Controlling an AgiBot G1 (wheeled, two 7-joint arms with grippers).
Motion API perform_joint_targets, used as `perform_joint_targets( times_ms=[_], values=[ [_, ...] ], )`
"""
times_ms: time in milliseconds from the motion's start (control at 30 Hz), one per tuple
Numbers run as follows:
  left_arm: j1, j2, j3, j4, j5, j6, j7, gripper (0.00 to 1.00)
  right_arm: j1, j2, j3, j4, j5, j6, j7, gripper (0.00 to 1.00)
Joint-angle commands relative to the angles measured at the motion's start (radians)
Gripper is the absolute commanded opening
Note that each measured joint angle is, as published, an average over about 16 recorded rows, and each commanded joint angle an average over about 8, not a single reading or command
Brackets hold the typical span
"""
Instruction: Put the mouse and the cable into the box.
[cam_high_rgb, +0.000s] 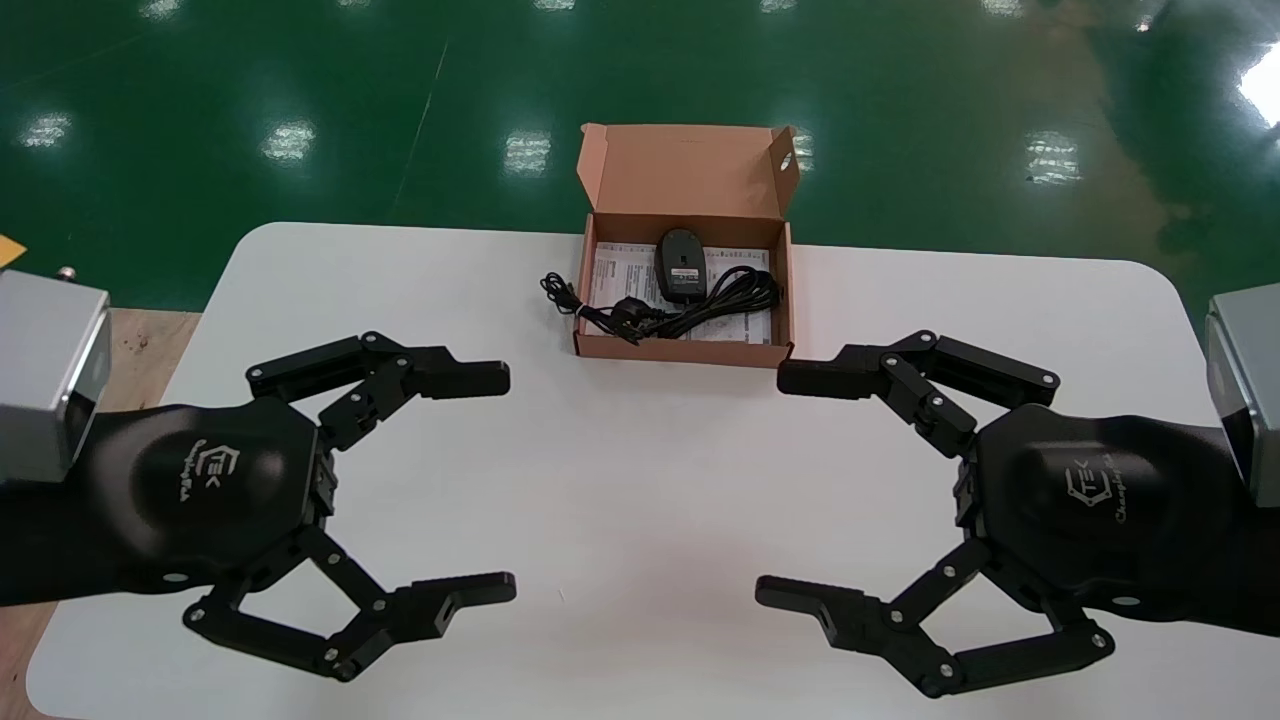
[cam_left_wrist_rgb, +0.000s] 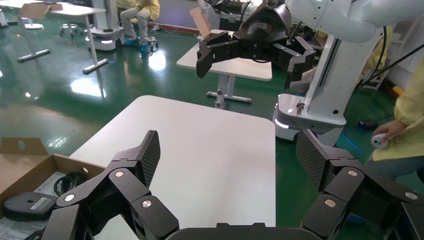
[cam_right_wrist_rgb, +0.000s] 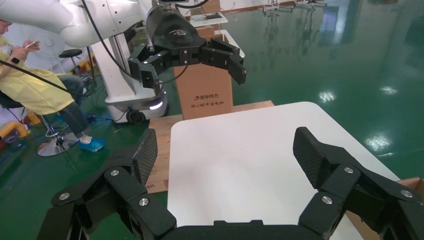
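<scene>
place: robotics lab or test hall | signs — glossy green floor (cam_high_rgb: 300, 100), several white work tables (cam_left_wrist_rgb: 240, 67), staff in yellow coats (cam_right_wrist_rgb: 35, 87), white robot base (cam_left_wrist_rgb: 309, 107), a printed cardboard carton (cam_right_wrist_rgb: 205, 95)

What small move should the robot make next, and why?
Probably move the open left gripper toward the loose end of the cable, which lies on the table left of the box. The mouse and most of the cable already lie in it. The right gripper hovers open, farther off.

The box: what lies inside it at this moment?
A black mouse and a coiled black cable lie on a printed paper sheet; one cable end hangs over the left wall of the box. The sheet hides the floor.
</scene>
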Motion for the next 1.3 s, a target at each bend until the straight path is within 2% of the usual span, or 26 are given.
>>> perform_joint_targets(
  times_ms=[33, 1300],
  values=[
    [0.0, 0.0, 0.0, 0.0, 0.0, 0.0, 0.0, 1.0, 0.0, 0.0, 0.0, -0.001, 0.0, 0.0, 0.0, 1.0],
    [-0.001, 0.002, 0.001, 0.002, 0.001, -0.001, 0.0, 1.0, 0.002, -0.001, -0.001, -0.003, -0.002, 0.001, -0.002, 1.0]
  ],
)
